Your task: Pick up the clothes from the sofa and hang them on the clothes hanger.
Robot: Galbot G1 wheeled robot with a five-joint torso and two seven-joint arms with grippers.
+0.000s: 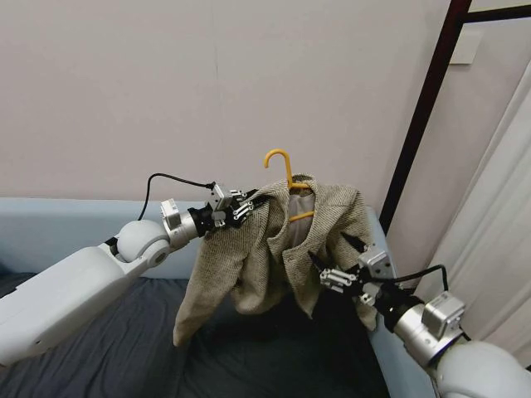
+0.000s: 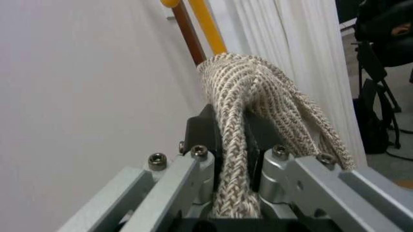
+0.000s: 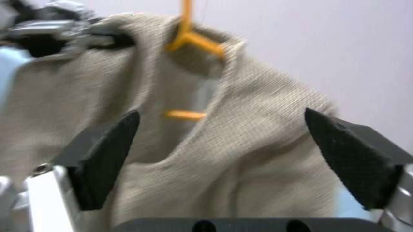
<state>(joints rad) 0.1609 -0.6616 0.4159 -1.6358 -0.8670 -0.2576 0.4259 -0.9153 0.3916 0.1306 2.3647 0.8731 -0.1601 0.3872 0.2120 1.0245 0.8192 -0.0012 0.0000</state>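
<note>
- My left gripper had its fingers clamped on the knitted jacket at one shoulder, holding it up clear of the sofa.
- The jacket lay draped over the orange hanger, collar at its neck. I judged the hanging mostly done, with settling that shoulder and letting go left.
- My right gripper sat by the jacket's upper front, fingers spread wide, holding nothing.
- The dark rack pole and curtain stood near on the right, crowding that arm.

beige knit jacket draped on orange hanger, hook at 12 o'clock; one sleeve hangs toward 7 o'clock above blue sofa.
</note>
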